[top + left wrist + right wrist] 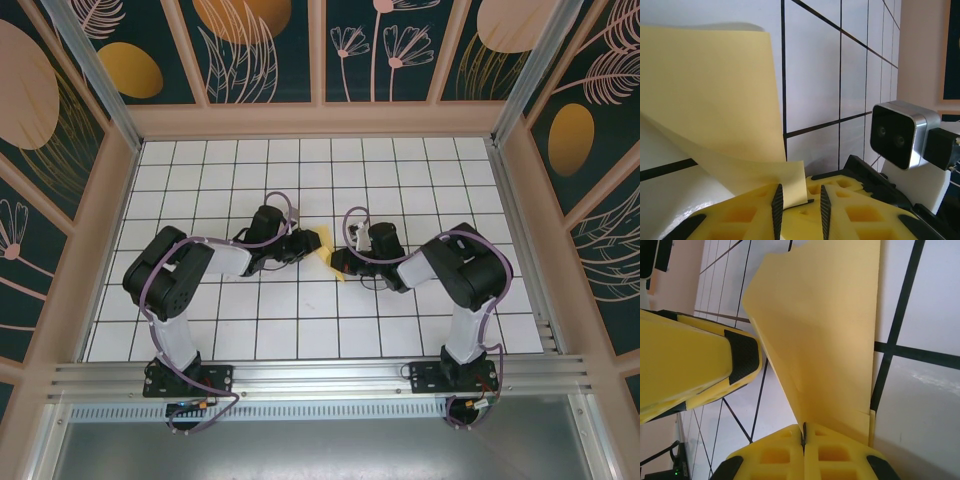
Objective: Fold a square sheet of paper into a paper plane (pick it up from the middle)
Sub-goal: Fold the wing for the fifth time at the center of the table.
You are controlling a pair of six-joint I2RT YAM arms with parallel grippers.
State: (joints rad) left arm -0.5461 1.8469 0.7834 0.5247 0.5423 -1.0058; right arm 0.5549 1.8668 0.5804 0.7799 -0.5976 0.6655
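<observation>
Top external view: two arms are meeting at the middle of the gridded table (pixel 250 330), with the creased square sheet of paper (pixel 328 250) sitting between them. The right gripper (pixel 803 437) is pinching the sheet's edge, fingers pressed together, while the left gripper (pixel 800 202) is keeping its jaws partly apart around a corner.

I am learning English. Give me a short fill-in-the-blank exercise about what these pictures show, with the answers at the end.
1. The right gripper pinches a sheet of ____.
2. This sheet is pale ____.
3. The table is white with ____ grid lines.
Missing words: paper; yellow; black.
</observation>
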